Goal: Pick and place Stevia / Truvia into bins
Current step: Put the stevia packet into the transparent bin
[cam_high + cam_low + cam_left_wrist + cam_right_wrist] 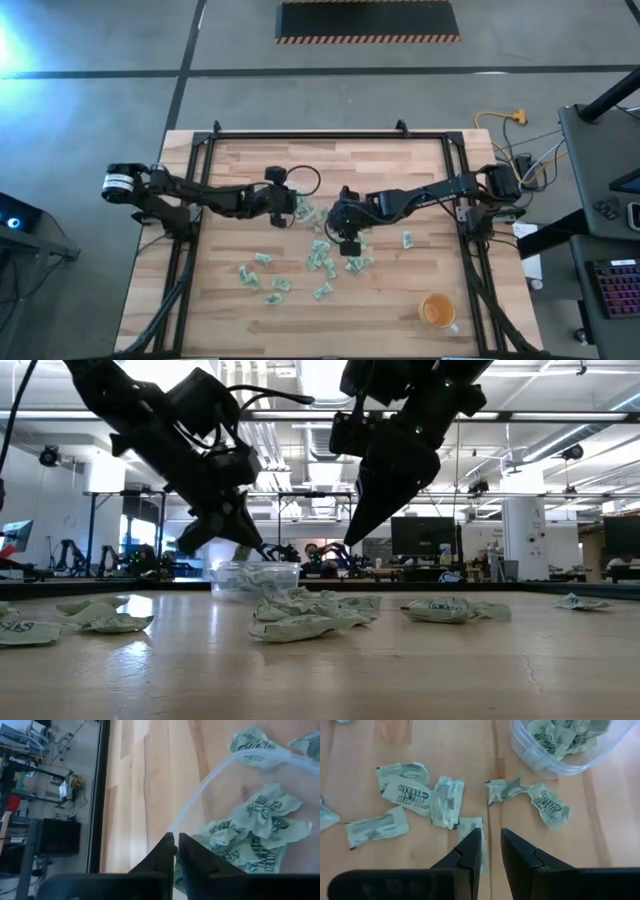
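Note:
Many pale green and white Stevia packets (322, 262) lie scattered on the wooden table (230, 170); several more lie crumpled inside the clear bin (306, 214), which stands on the table's middle. My left gripper (175, 845) hangs over the bin's rim (200, 790), its fingers almost together. My right gripper (491, 840) is open by a narrow gap. It hovers above loose packets (405, 790) on the near side of the bin (560, 750), well clear of the table in the low view. My left gripper shows a pale sliver (176, 862) in the slit between its fingers. I cannot tell whether that is a held packet or the bin's contents seen behind. The fingers slant down over the bin's rim from the table's left.
An orange cup (437, 311) with a handle stands near the table's front right corner. Black frame rails (330, 134) run along the far edge and both sides. A lone packet (408, 239) lies to the right. Bare wood lies at the far left.

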Motion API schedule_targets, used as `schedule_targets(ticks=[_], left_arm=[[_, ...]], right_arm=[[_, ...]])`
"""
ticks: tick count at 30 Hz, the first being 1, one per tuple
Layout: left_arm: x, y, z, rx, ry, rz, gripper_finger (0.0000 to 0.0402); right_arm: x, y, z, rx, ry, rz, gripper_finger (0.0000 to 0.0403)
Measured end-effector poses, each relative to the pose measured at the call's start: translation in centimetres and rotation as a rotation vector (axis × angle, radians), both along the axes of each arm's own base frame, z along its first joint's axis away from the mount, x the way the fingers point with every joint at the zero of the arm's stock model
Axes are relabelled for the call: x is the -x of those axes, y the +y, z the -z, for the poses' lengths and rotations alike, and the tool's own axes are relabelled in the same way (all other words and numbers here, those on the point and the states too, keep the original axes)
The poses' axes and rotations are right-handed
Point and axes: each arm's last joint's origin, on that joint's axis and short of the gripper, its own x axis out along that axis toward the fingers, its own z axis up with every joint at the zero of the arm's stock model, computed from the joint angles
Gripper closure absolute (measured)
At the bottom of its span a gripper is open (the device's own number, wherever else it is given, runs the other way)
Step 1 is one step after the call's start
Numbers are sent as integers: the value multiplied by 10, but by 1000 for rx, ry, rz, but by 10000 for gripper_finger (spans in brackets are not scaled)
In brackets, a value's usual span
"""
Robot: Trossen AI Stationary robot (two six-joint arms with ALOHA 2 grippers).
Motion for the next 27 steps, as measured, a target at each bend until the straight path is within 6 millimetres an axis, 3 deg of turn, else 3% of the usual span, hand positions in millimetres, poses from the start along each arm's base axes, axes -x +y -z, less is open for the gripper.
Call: schedule_targets(ticks=[12, 18, 27], left_arm=[[0, 2, 0, -18, 14, 8, 299], [3, -1, -2, -12, 27, 14, 292], [7, -11, -12, 3, -9, 34, 291]], right_arm=[[16, 9, 8, -104, 162, 191, 340], [33, 11, 13, -120, 318, 396, 340], [61, 16, 14, -58, 468, 847, 339]])
